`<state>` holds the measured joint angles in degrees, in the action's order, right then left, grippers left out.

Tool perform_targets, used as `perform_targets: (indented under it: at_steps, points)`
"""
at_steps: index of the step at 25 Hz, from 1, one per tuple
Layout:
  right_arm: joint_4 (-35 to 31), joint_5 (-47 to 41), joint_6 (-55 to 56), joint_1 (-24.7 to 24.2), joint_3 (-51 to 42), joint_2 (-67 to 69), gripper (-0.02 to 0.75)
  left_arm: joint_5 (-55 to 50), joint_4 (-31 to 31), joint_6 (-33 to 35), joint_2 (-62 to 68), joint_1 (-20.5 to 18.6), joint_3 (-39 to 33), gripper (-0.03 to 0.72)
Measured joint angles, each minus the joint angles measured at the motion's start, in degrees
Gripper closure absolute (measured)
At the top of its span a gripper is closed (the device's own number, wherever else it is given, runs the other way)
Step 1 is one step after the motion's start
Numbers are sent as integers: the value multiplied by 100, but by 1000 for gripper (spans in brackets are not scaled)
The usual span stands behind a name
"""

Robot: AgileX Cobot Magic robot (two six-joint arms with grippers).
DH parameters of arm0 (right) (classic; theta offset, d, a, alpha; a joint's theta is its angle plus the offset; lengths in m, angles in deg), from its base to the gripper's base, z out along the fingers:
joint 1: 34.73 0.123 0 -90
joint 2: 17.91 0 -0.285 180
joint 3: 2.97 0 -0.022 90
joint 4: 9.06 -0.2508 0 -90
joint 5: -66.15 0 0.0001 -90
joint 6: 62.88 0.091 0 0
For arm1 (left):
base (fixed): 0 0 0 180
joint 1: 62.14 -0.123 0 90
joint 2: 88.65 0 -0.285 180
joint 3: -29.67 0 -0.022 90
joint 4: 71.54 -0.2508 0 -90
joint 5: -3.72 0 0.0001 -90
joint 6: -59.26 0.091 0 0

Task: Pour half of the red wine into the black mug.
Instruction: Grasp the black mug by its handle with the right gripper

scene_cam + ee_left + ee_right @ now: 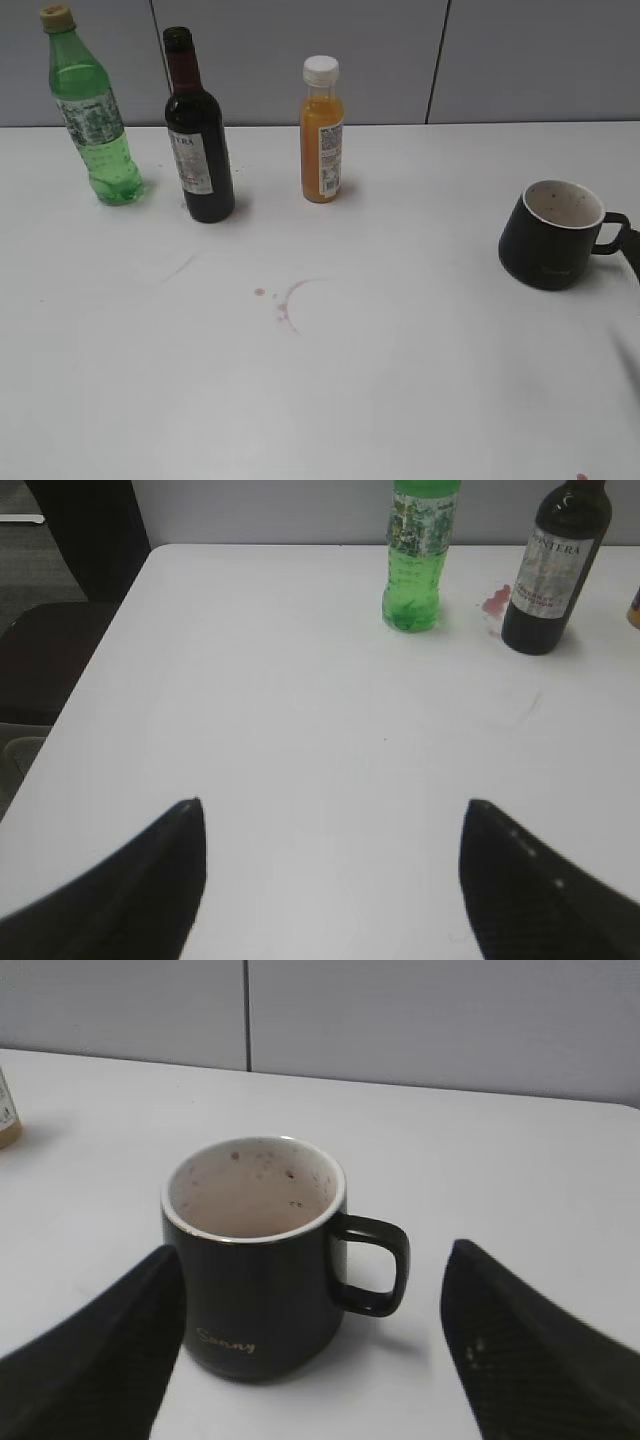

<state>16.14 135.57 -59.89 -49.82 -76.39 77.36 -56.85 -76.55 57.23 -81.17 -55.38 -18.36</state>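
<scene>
Exterior view: white worktop (pixel 400 400). Three bottles upright in a row near the far edge, toward the far-left corner: light green plastic bottle (pixel 92 115), then the red wine (pixel 195 140) in its dark glass bottle with no cap on the neck, then the orange juice bottle (pixel 322 130) with a white cap. Black mug (pixel 555 235) stands upright near the right edge, handle pointing right, well apart from the bottles. Reddish ring stain (pixel 292 300) on the worktop nearer the front than the wine bottle.

Left wrist view: left pincer (pixel 330 880) spread wide, nothing between its fingers, over bare worktop. Green bottle and red wine stand ahead of it near the far edge, well apart from the fingers.

Right wrist view: right pincer (pixel 310 1360) spread wide, the mug between and just ahead of the fingers; contact cannot be told. White interior speckled with red spots, handle toward the right finger.
</scene>
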Motion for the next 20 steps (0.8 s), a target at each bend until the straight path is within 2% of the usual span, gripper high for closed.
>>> perform_targets:
  at_steps: [8, 15, 20]
  points:
    - [466, 0, 102, -435, 617, 823, 83, 0, 0, 0, 0, 0, 0, 99]
    - [1402, 0, 152, -1245, 1013, 1231, 79, 0, 0, 0, 0, 0, 0, 99]
    - [1662, 0, 152, -1299, 1446, 1731, 79, 0, 0, 0, 0, 0, 0, 99]
